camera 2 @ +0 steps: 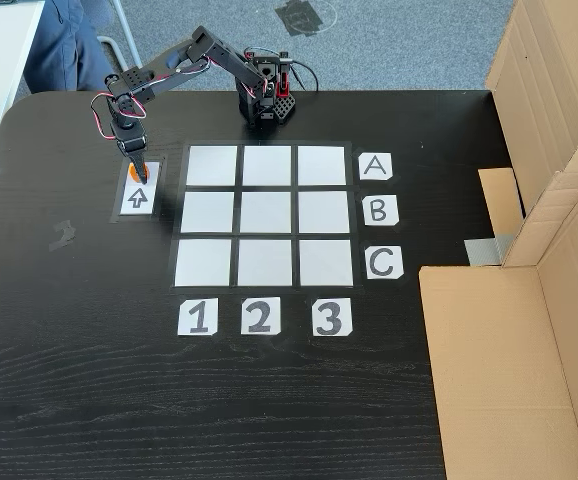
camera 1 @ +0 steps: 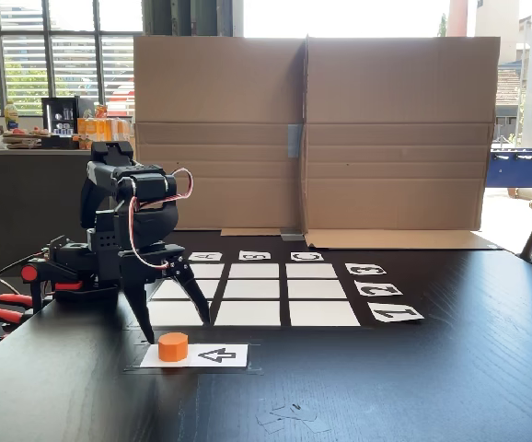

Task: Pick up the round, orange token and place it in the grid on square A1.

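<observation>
Orange token sits on the arrow card, gripper poised just above it, jaws spread, ungrasped; approach step, next: lower, close, carry to square A1.

Dark wood-grain table, seen in both fixed views. Lying flat on it: the grid, nine white cells split by black gaps; label cards A, B, C along one edge and 1, 2, 3 along another; a white card with a black arrow just beside the grid, bearing the token. The arm's base stands at the table edge; flattened cardboard overlaps one corner.
</observation>
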Controlling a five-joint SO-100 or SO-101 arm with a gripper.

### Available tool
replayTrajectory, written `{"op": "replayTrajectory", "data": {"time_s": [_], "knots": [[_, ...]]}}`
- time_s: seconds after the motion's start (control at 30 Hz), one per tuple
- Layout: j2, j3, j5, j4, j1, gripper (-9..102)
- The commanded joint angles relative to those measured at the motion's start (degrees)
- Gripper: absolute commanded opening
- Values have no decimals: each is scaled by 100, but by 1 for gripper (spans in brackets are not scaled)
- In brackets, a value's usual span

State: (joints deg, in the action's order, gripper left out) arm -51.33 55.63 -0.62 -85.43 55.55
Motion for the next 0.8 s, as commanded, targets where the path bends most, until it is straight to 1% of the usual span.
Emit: {"op": "replayTrajectory", "data": {"time_s": [0.0, 0.77], "knots": [[-9, -246, -62, -26, -53, 34], [413, -413, -62, -26, -18, 34]]}}
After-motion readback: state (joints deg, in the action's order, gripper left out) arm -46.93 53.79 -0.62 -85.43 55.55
